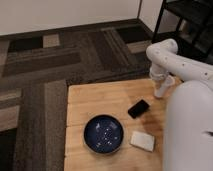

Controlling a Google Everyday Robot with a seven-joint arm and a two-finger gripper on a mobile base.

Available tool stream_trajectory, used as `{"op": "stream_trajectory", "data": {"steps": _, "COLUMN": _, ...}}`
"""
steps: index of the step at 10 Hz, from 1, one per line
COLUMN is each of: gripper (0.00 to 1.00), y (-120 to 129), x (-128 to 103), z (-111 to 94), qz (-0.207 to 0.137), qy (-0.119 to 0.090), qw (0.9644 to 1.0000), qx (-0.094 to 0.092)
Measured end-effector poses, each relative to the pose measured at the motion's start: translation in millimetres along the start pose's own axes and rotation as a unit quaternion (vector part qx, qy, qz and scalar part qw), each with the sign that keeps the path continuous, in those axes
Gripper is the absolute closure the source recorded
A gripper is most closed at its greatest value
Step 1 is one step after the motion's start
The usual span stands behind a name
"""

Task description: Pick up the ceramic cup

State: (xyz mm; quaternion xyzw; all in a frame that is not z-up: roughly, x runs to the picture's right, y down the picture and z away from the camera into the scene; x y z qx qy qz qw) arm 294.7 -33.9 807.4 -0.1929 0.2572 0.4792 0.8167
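Observation:
My white arm reaches in from the right, and its gripper [161,84] points down at the wooden table's [95,100] far right edge. A small white form tapering toward the tabletop merges with the gripper. I cannot tell whether it is part of the gripper or a ceramic cup, or whether the gripper holds anything. Nor can I tell how its lower end stands relative to the table surface.
A dark blue speckled bowl [103,133] sits at the table's front middle. A black flat phone-like object [138,108] lies between the bowl and the gripper. A flat white block [142,141] lies right of the bowl. My white body [187,130] covers the table's right side. Patterned carpet and a black shelf [185,20] lie beyond.

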Motion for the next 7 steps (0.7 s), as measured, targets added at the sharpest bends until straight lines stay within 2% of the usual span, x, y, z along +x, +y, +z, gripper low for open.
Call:
{"op": "stream_trajectory", "data": {"steps": 2, "gripper": 1.0, "y": 5.9, "x": -10.8, "z": -30.9, "qz": 0.005, "qy": -0.013, "qw": 0.9999, "qx": 0.007}}
{"op": "stream_trajectory", "data": {"steps": 4, "gripper": 1.0, "y": 9.9, "x": -16.8, "z": -50.7, "qz": 0.01, "qy": -0.029, "qw": 0.9995, "qx": 0.003}}
{"op": "stream_trajectory", "data": {"steps": 7, "gripper": 1.0, "y": 10.4, "x": -15.5, "z": -48.8, "qz": 0.01, "qy": -0.026, "qw": 0.9996, "qx": 0.002}}
